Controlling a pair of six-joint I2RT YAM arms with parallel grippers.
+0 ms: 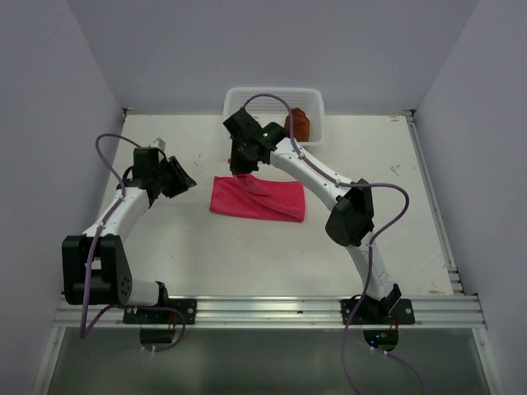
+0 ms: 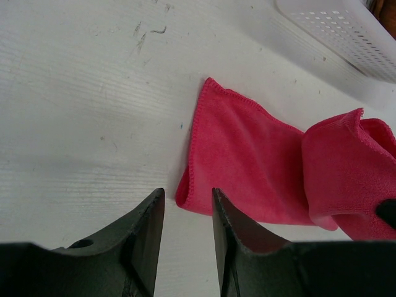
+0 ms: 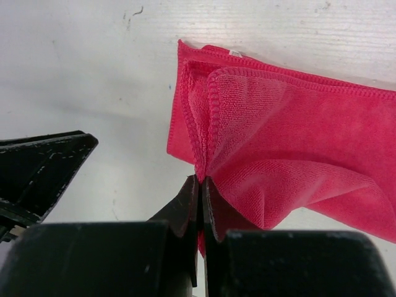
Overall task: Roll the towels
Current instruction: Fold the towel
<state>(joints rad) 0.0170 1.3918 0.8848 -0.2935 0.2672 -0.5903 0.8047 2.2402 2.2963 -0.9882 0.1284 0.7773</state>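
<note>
Right wrist view shows your right gripper [image 3: 201,180] clamped on an edge of the pink towel [image 3: 297,142], which lies on the table [image 1: 165,247]. Your left gripper [image 2: 188,199] hangs slightly parted and empty. You're starting the roll, so carry that edge over evenly.

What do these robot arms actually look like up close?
The left arm and right arm have white tubular links with bulky black joints. Purple cables loop along them. The fingers are black, tapered wedges. A green light glows on the right wrist.

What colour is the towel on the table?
Pink-red, plain with a stitched hem; the towel shows best in the right wrist view.
</note>
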